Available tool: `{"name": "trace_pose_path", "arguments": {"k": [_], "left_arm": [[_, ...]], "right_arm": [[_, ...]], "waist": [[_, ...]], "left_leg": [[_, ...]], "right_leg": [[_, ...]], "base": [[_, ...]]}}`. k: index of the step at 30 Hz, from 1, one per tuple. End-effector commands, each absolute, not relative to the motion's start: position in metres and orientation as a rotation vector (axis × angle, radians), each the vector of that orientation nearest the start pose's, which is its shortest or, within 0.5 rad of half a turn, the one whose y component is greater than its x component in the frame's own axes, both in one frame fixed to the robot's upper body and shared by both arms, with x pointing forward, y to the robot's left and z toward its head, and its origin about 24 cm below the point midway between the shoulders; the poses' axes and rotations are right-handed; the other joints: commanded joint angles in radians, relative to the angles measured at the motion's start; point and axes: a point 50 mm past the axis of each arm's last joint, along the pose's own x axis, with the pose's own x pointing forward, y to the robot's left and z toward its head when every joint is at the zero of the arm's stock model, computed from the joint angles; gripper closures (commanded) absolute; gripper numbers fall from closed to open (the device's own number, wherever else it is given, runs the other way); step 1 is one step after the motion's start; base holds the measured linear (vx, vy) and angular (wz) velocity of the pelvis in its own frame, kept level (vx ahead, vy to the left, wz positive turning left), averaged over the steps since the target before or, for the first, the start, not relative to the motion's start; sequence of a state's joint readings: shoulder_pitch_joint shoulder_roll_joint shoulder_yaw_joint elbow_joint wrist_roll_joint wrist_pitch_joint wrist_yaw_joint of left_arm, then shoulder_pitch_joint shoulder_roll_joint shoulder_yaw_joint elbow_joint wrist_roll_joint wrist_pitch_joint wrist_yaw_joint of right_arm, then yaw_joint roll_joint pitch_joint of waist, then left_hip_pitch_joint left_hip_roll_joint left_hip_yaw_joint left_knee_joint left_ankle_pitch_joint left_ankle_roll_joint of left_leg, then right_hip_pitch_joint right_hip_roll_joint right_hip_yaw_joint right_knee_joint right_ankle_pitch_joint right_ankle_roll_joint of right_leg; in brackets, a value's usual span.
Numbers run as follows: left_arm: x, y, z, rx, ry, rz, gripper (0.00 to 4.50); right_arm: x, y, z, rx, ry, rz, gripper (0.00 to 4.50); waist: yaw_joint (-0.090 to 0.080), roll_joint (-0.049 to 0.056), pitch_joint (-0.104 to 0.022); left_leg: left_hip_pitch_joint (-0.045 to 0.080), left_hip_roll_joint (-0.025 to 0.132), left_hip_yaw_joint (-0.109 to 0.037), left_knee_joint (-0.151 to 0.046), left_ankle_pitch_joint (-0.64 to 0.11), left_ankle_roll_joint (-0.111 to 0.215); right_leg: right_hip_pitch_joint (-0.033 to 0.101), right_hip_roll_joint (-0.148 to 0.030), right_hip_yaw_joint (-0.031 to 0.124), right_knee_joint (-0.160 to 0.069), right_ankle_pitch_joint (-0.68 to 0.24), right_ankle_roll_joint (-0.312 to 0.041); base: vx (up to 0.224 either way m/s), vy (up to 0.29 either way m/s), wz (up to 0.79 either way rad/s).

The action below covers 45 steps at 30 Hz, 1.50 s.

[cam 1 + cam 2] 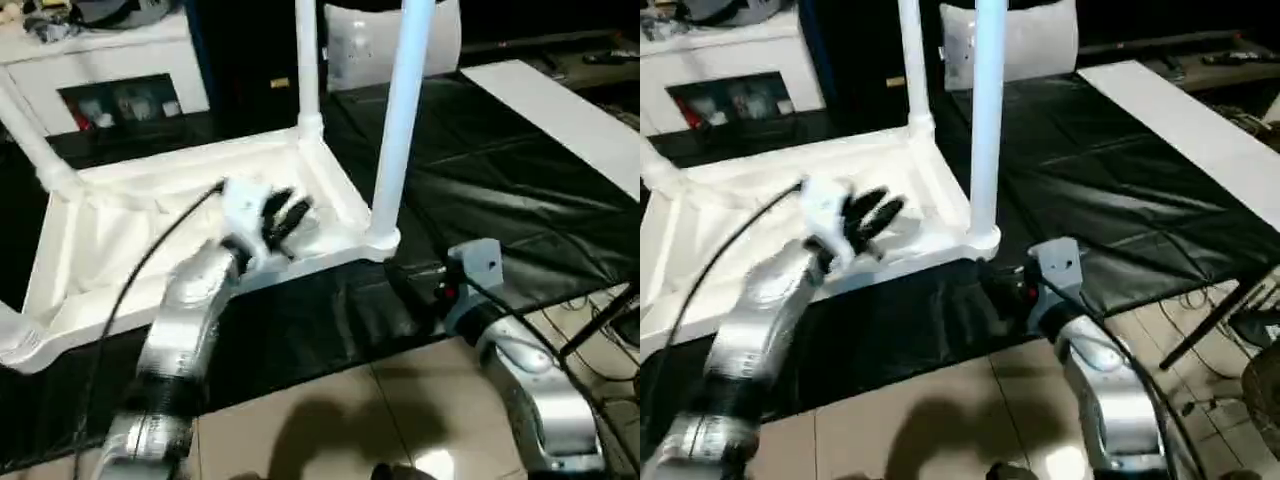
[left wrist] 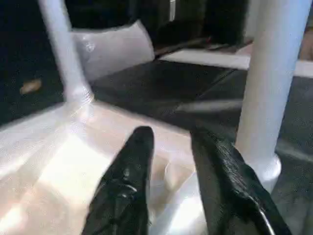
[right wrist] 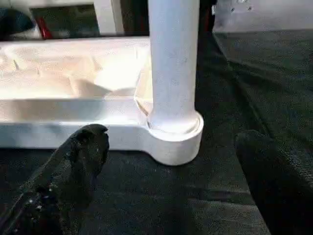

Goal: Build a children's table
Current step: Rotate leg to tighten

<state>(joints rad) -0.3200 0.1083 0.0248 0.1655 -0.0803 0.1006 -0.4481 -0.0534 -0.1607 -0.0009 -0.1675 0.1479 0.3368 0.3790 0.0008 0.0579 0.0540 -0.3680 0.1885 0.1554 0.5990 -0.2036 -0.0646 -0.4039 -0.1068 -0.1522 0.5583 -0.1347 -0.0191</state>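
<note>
The children's table lies upside down on a black sheet, its white ribbed underside [image 1: 120, 230] facing up. A leg [image 1: 400, 110] stands upright in the near right corner socket [image 1: 381, 240]. Another leg [image 1: 308, 60] stands at the far right corner, and a third [image 1: 25, 130] leans at the far left. My left gripper [image 1: 295, 208] hovers over the top's underside just inside the near right corner, open, with nothing between its fingers [image 2: 132, 171]. My right gripper [image 3: 171, 137] sits low over the sheet in front of that corner socket, open wide, not touching the leg.
The black sheet [image 1: 480, 190] covers a raised worktop under and to the right of the table. A white cabinet [image 1: 110, 60] stands at the back left and a white bag [image 1: 355, 45] behind the table. A white board [image 1: 560, 110] lies at the right. Cables [image 1: 600, 310] run at the right edge.
</note>
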Motion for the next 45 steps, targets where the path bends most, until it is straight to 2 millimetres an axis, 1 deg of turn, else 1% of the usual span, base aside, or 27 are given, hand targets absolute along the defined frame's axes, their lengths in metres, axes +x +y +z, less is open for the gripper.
{"name": "trace_pose_path", "arguments": {"k": [1, 4, 7, 14, 15, 16, 17, 19, 21, 24, 28, 29, 30, 31, 32, 33, 34, 36, 37, 38, 39, 40, 41, 42, 43, 44, 45], "left_arm": [[0.297, 0.144, 0.076, 0.031, -0.032, -0.4, 3.05], [0.278, 0.153, 0.064, -0.024, 0.013, -0.314, 3.05], [0.269, 0.157, 0.059, -0.017, 0.046, -0.268, 3.05], [0.255, 0.161, 0.06, 0.002, 0.019, -0.197, 3.05], [0.253, 0.16, 0.061, 0.0, 0.011, -0.194, 3.05], [0.252, 0.16, 0.062, 0.002, 0.01, -0.193, 3.05], [0.251, 0.159, 0.062, 0.004, 0.01, -0.191, 3.05], [0.25, 0.159, 0.063, 0.01, 0.01, -0.185, 3.05], [0.25, 0.16, 0.064, 0.012, 0.01, -0.181, 3.05], [0.249, 0.16, 0.065, 0.013, 0.007, -0.178, 3.05], [0.249, 0.16, 0.066, -0.001, 0.006, -0.183, 3.05], [0.249, 0.16, 0.066, 0.001, 0.005, -0.183, 3.05], [0.249, 0.16, 0.067, 0.002, 0.006, -0.183, 3.05], [0.249, 0.16, 0.067, 0.003, 0.008, -0.183, 3.05], [0.249, 0.16, 0.066, 0.004, 0.009, -0.184, 3.05], [0.249, 0.16, 0.066, 0.006, 0.011, -0.184, 3.05], [0.249, 0.16, 0.066, 0.007, 0.013, -0.183, 3.05], [0.249, 0.16, 0.066, 0.007, 0.013, -0.183, 3.05], [0.249, 0.16, 0.066, 0.009, 0.014, -0.184, 3.05], [0.249, 0.16, 0.066, 0.013, 0.015, -0.185, 3.05], [0.249, 0.161, 0.065, 0.017, 0.016, -0.185, 3.05], [0.249, 0.161, 0.065, 0.017, 0.016, -0.185, 3.05], [0.248, 0.161, 0.065, 0.015, 0.016, -0.181, 3.05], [0.248, 0.161, 0.065, 0.015, 0.016, -0.181, 3.05], [0.248, 0.162, 0.065, 0.008, 0.017, -0.174, 3.05], [0.247, 0.162, 0.066, 0.003, 0.014, -0.174, 3.05], [0.246, 0.161, 0.066, -0.003, 0.009, -0.174, 3.05]], "right_arm": [[0.254, -0.153, 0.067, -0.007, 0.103, 0.42, 0.0], [0.253, -0.153, 0.065, -0.016, 0.1, 0.417, 0.0], [0.252, -0.151, 0.064, -0.027, 0.103, 0.44, 0.0], [0.25, -0.148, 0.063, -0.031, 0.106, 0.497, 0.0], [0.25, -0.147, 0.064, -0.033, 0.103, 0.513, 0.0], [0.249, -0.146, 0.064, -0.026, 0.105, 0.527, 0.0], [0.249, -0.146, 0.063, -0.02, 0.107, 0.537, 0.0], [0.248, -0.144, 0.063, -0.047, 0.108, 0.568, 0.0], [0.248, -0.143, 0.062, -0.058, 0.11, 0.581, 0.0], [0.248, -0.142, 0.063, -0.051, 0.107, 0.602, 0.0], [0.247, -0.146, 0.064, -0.06, 0.097, 0.613, 0.0], [0.247, -0.148, 0.064, -0.058, 0.098, 0.606, 0.0], [0.247, -0.15, 0.063, -0.057, 0.102, 0.591, 0.0], [0.247, -0.152, 0.062, -0.057, 0.105, 0.582, 0.0], [0.248, -0.154, 0.062, -0.055, 0.105, 0.572, 0.0], [0.248, -0.155, 0.062, -0.055, 0.104, 0.569, 0.0], [0.248, -0.156, 0.062, -0.054, 0.103, 0.569, 0.0], [0.248, -0.156, 0.062, -0.055, 0.102, 0.57, 0.0], [0.248, -0.156, 0.063, -0.06, 0.099, 0.577, 0.0], [0.248, -0.156, 0.064, -0.072, 0.093, 0.595, 0.0], [0.248, -0.155, 0.065, -0.092, 0.097, 0.61, 0.0], [0.248, -0.155, 0.065, -0.092, 0.097, 0.61, 0.0], [0.246, -0.152, 0.066, -0.088, 0.097, 0.643, 0.0], [0.246, -0.152, 0.066, -0.088, 0.097, 0.643, 0.0], [0.244, -0.149, 0.065, -0.077, 0.094, 0.687, 0.0], [0.242, -0.147, 0.065, -0.062, 0.095, 0.709, 0.0], [0.239, -0.145, 0.064, -0.04, 0.103, 0.733, 0.0]], "waist": [[-0.001, -0.01, -0.06], [-0.005, -0.014, -0.056], [-0.006, -0.013, -0.049], [-0.023, -0.01, -0.055], [-0.016, -0.02, -0.053], [-0.017, -0.007, -0.057], [-0.017, -0.017, -0.053], [-0.017, -0.003, -0.053], [-0.02, -0.001, -0.042], [-0.018, -0.002, -0.029], [-0.024, -0.002, -0.02], [-0.035, 0.005, -0.027], [-0.046, 0.018, -0.016], [-0.054, 0.006, -0.013], [-0.051, 0.01, -0.012], [-0.054, 0.002, -0.023], [-0.046, -0.006, -0.039], [-0.032, -0.009, -0.05], [-0.031, -0.013, -0.063], [-0.031, -0.006, -0.076], [-0.024, -0.002, -0.086], [-0.033, 0.001, -0.084], [-0.044, 0.006, -0.084], [-0.053, 0.019, -0.08], [-0.125, 0.036, -0.095], [-0.125, 0.036, -0.095], [-0.107, 0.009, -0.07]], "left_leg": [[-0.005, 0.037, -0.006, -0.076, -0.272, 0.066], [-0.007, 0.034, -0.007, -0.075, -0.3, 0.058], [0.008, 0.026, -0.011, -0.07, -0.361, 0.049], [-0.002, 0.033, -0.021, -0.08, -0.375, 0.046], [-0.038, 0.029, -0.045, -0.09, -0.357, 0.068], [-0.04, 0.034, -0.05, -0.093, -0.345, 0.082], [-0.067, 0.021, -0.074, -0.094, -0.341, 0.115], [-0.065, 0.004, -0.097, -0.084, -0.316, 0.144], [-0.068, -0.002, -0.105, -0.084, -0.421, 0.091], [-0.046, -0.012, -0.108, -0.083, -0.582, 0.014], [-0.047, -0.015, -0.091, -0.068, -0.588, 0.03], [0.087, 0.032, -0.092, -0.058, -0.681, -0.008], [0.077, 0.049, -0.103, -0.106, -0.792, -0.022], [0.079, 0.053, -0.11, -0.125, -0.819, -0.014], [0.08, 0.046, -0.103, -0.125, -0.816, -0.012], [0.07, 0.024, -0.079, -0.111, -0.726, 0.006], [0.02, 0.0, -0.049, -0.093, -0.52, 0.053], [0.002, -0.013, -0.025, -0.069, -0.321, 0.108], [-0.023, -0.023, -0.021, -0.05, -0.17, 0.162], [-0.016, -0.029, -0.022, -0.043, -0.065, 0.206], [-0.061, -0.058, -0.034, -0.015, 0.046, 0.323], [-0.053, -0.057, -0.046, -0.013, 0.097, 0.367], [-0.015, -0.074, -0.083, -0.01, 0.216, 0.473], [0.026, -0.078, -0.106, -0.016, 0.258, 0.519], [0.249, 0.025, -0.314, -0.03, 0.441, 0.76], [0.249, 0.025, -0.314, -0.03, 0.441, 0.76], [0.2, 0.119, -0.266, -0.039, 0.424, 0.602]], "right_leg": [[0.054, -0.045, 0.05, -0.086, -0.472, -0.068], [0.053, -0.049, 0.046, -0.094, -0.539, -0.042], [0.036, -0.04, 0.036, -0.115, -0.631, 0.009], [0.052, -0.041, 0.041, -0.107, -0.546, 0.003], [0.079, -0.058, 0.027, -0.079, -0.496, -0.027], [0.082, -0.059, 0.026, -0.083, -0.473, -0.039], [0.097, -0.071, 0.006, -0.068, -0.432, -0.06], [0.102, -0.073, -0.014, -0.067, -0.402, -0.089], [0.12, -0.085, -0.024, -0.073, -0.531, -0.062], [0.13, -0.093, -0.036, -0.092, -0.74, -0.017], [0.165, -0.088, -0.046, -0.105, -0.848, -0.02], [0.083, -0.045, -0.014, -0.108, -0.73, -0.056], [0.102, -0.009, -0.002, -0.066, -0.589, -0.067], [0.103, -0.001, 0.02, -0.043, -0.502, -0.08], [0.109, -0.004, 0.028, -0.047, -0.499, -0.091], [0.13, -0.019, 0.052, -0.065, -0.501, -0.127], [0.186, -0.031, 0.078, -0.079, -0.5, -0.149], [0.208, -0.043, 0.095, -0.093, -0.485, -0.159], [0.234, -0.036, 0.095, -0.089, -0.436, -0.15], [0.235, -0.021, 0.085, -0.081, -0.352, -0.139], [0.273, -0.032, 0.052, -0.087, -0.244, -0.08], [0.263, -0.022, 0.035, -0.084, -0.205, -0.057], [0.25, 0.029, -0.01, -0.066, -0.132, -0.007], [0.234, 0.052, -0.022, -0.052, -0.132, 0.015], [0.014, 0.088, 0.002, 0.123, -0.397, 0.095], [0.014, 0.088, 0.002, 0.123, -0.397, 0.095], [-0.045, 0.004, 0.11, 0.188, -0.275, 0.097]], "base": [[0.0, 0.0, 0.0], [0.0, 0.0, 0.0], [0.0, 0.0, 0.0], [0.0, 0.0, 0.0], [0.0, 0.0, 0.0], [0.0, 0.0, 0.0], [0.0, 0.0, 0.0], [0.013, -0.026, 0.45], [0.032, -0.052, 0.61], [0.032, -0.039, 0.43], [0.062, -0.021, 0.57], [0.125, 0.009, 0.47], [0.094, 0.007, 0.19], [0.096, 0.022, -0.1], [0.059, 0.014, -0.07], [0.12, 0.019, -0.12], [0.132, 0.012, -0.08], [0.141, 0.015, -0.06], [0.164, 0.019, 0.0], [0.259, 0.027, 0.12], [0.181, 0.016, 0.11], [0.183, 0.03, 0.35], [0.089, 0.023, 0.23], [0.225, 0.037, 0.55], [0.241, -0.05, 0.48], [0.241, -0.05, 0.48], [0.105, -0.148, 0.23]]}}
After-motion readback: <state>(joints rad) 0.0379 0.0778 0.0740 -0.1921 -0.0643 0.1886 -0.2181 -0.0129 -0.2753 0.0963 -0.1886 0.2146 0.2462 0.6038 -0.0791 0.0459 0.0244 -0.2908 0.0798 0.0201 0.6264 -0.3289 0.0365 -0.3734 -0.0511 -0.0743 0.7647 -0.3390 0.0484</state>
